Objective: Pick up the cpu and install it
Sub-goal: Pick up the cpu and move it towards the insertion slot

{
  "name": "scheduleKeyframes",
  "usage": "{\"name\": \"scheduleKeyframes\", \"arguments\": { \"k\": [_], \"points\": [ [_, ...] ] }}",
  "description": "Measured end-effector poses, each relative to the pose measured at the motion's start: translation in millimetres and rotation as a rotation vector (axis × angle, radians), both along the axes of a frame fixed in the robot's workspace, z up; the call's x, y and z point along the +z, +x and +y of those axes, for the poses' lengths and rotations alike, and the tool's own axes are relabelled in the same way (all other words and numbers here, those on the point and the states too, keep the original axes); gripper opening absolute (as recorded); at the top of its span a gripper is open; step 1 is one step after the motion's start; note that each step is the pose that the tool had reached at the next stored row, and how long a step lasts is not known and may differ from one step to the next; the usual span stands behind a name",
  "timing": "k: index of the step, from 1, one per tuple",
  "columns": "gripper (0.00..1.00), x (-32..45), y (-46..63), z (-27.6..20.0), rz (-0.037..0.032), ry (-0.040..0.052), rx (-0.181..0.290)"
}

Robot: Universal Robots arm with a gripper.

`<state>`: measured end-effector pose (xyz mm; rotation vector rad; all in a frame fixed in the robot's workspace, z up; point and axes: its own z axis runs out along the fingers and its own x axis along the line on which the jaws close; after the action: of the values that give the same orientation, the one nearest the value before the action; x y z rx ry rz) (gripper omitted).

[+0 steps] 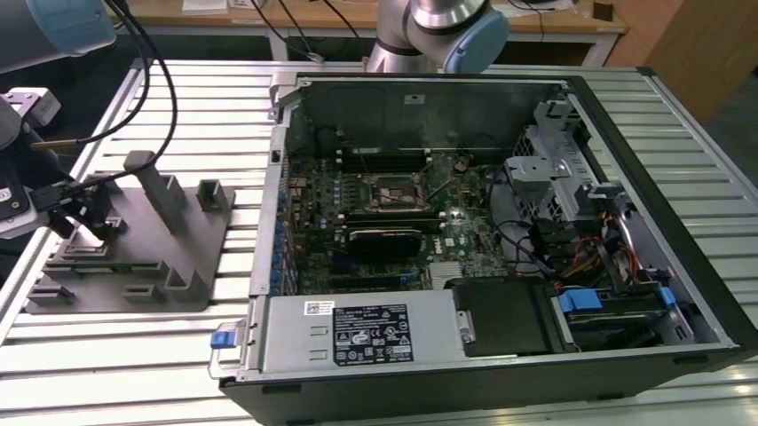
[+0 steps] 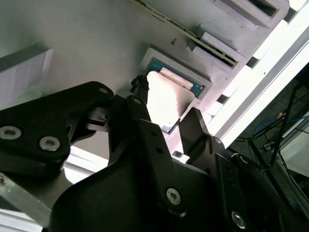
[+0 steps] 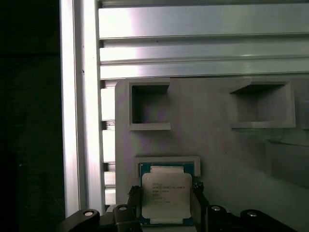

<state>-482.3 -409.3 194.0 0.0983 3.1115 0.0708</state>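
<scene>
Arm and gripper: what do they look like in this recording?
The arm has silver metal tubes with pale blue caps on its joints, and black cables trail from it. The gripper is matte black, built of angular links fastened with silver screws.

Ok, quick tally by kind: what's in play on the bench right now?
cpu: 1
grey fixture: 1
open computer case: 1
gripper: 1
Total: 4

Cpu lies flat in a grey holder's square pocket. Gripper straddles it. Slatted metal table beyond.
</scene>
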Motion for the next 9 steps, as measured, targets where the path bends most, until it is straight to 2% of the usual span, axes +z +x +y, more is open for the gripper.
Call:
{"name": "scheduleKeyframes", "arguments": {
  "k": [9],
  "points": [
    [0.53, -3.3, 0.0, 0.2, 0.0002, -0.0001, 0.004]
  ]
}}
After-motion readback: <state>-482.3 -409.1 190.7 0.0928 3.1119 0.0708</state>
